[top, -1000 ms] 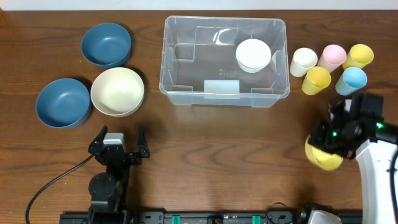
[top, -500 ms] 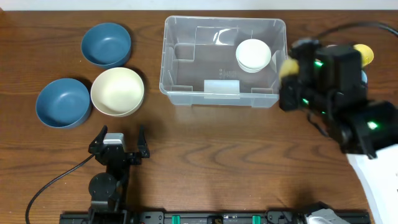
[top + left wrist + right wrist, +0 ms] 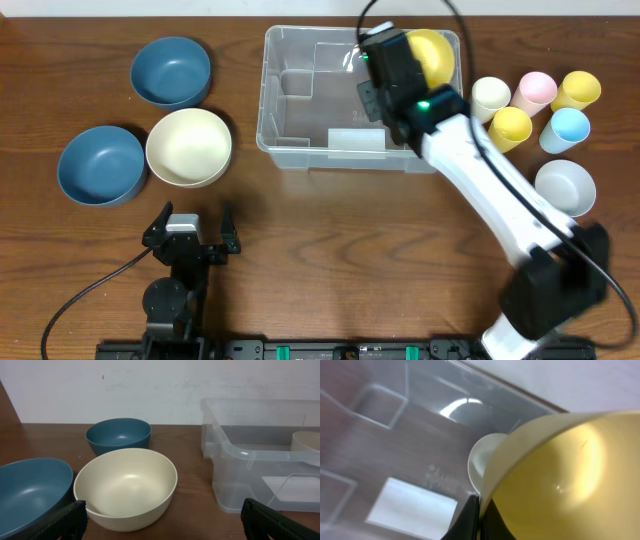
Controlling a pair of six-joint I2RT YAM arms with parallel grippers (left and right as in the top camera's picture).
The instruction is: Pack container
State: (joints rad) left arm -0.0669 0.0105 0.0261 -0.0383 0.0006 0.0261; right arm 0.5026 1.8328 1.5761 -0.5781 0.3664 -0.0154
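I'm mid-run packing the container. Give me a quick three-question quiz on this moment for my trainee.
1. True or false: the right fingers grip a yellow bowl over the container.
2. What already lies inside the container? A) a white bowl B) a spoon C) nothing
3. In one word: how do the left fingers stand?
Key: 1 true; 2 A; 3 open.

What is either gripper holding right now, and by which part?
The right gripper pinches a yellow bowl by its rim, over the clear container. The left gripper is open and holds nothing.
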